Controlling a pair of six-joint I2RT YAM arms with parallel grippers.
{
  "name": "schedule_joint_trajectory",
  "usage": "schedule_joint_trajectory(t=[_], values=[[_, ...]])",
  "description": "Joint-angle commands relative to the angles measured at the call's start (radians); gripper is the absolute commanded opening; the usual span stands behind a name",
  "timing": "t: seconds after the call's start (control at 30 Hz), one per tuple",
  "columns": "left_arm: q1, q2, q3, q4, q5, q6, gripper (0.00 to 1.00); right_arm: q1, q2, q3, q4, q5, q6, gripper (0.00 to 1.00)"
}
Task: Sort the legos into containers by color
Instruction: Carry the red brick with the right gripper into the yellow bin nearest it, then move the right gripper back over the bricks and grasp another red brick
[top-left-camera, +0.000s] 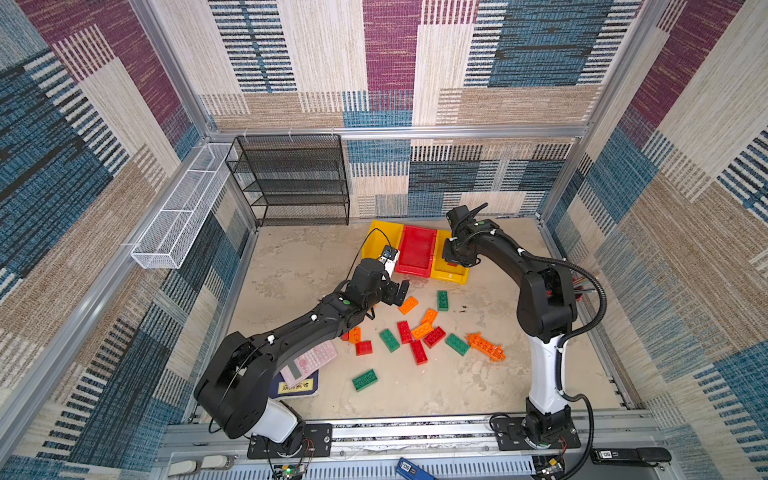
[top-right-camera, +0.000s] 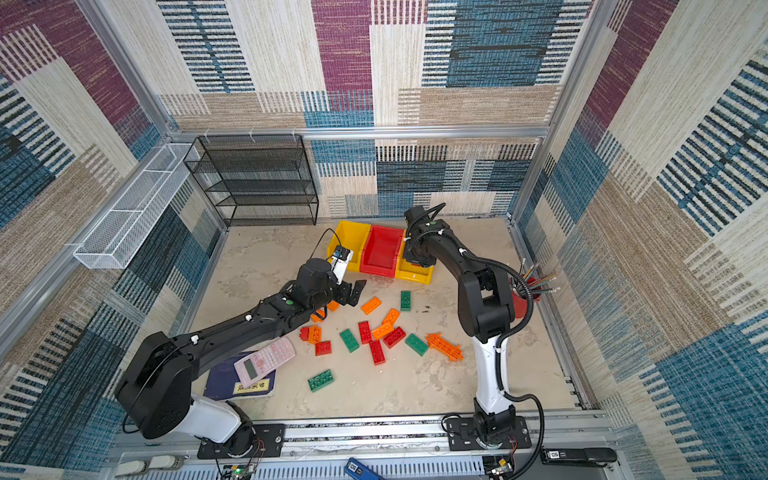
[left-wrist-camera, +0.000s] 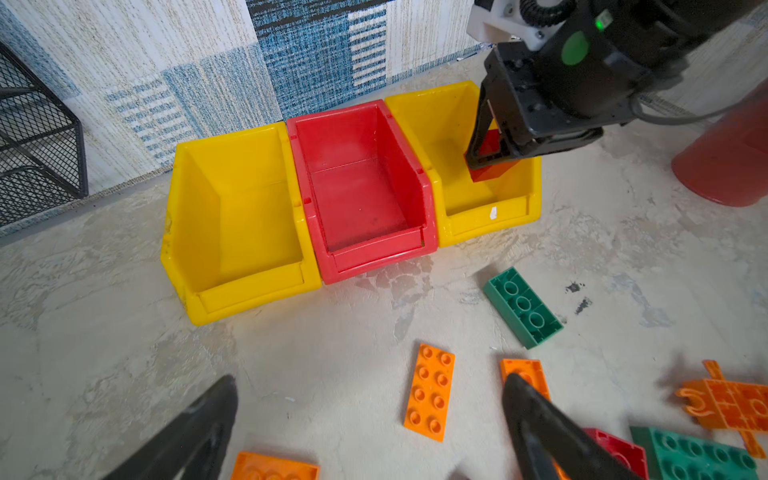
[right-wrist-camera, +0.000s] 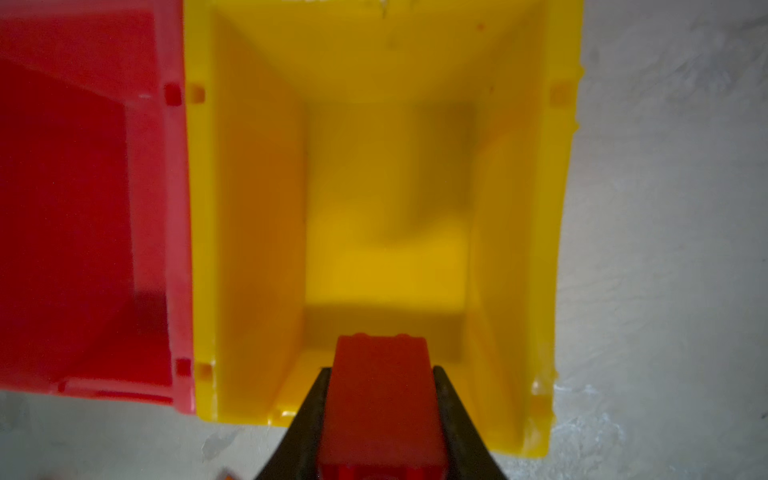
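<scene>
Since the right tool (right-wrist-camera: 382, 370) pinches a red brick (right-wrist-camera: 380, 411) above the inside of the yellow bin (right-wrist-camera: 257, 208), release may bounce it onto the worktop (right-wrist-camera: 665, 249); left tool (left-wrist-camera: 370, 380) spread.

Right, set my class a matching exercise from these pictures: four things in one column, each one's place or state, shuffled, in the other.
Column one
1 red brick
2 red bin
3 calculator
4 left gripper

Column two
A open
B on the notebook
C between the yellow bins
D held by the right gripper

Pairs: 1-D, 2-C, 3-B, 4-A
</scene>
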Motion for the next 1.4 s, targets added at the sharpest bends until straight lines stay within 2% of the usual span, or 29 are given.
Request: schedule_joint_trajectory(t=[0.0, 0.07, 0.23, 0.4, 0.6, 0.8, 0.97, 1.17, 1.37], values=[[0.001, 0.0, 0.018, -0.017, 0.004, 0.033, 0.99, -0.006, 0.063, 0.08, 0.031, 0.026, -0.054, 0.31], [0.0, 0.001, 0.024, -0.031, 0.004, 0.035, 0.99, -0.011, 0.108, 0.143, 0.017, 0.038, -0.07, 0.37], [0.001, -0.006, 0.031, -0.058, 0.011, 0.032, 0.99, -0.014, 0.164, 0.285, -0.044, 0.063, -0.109, 0.61], [0.001, -0.024, -0.002, -0.056, 0.002, -0.028, 0.99, -0.014, 0.105, 0.247, -0.072, 0.029, -0.134, 0.66], [0.001, -0.122, -0.126, -0.027, -0.014, -0.15, 0.99, 0.02, -0.104, -0.004, -0.051, -0.042, -0.141, 0.65], [-0.008, -0.333, -0.274, -0.089, -0.061, -0.322, 0.99, 0.139, -0.33, -0.313, -0.006, -0.122, -0.108, 0.64], [-0.064, -0.578, -0.336, -0.293, -0.136, -0.442, 0.99, 0.231, -0.484, -0.529, 0.02, -0.174, -0.047, 0.64], [-0.137, -0.814, -0.333, -0.581, -0.206, -0.554, 0.99, 0.312, -0.685, -0.73, 0.047, -0.25, 0.0, 0.64], [-0.15, -0.952, -0.36, -0.673, -0.187, -0.572, 0.99, 0.406, -0.793, -0.866, 0.062, -0.264, 0.086, 0.64]])
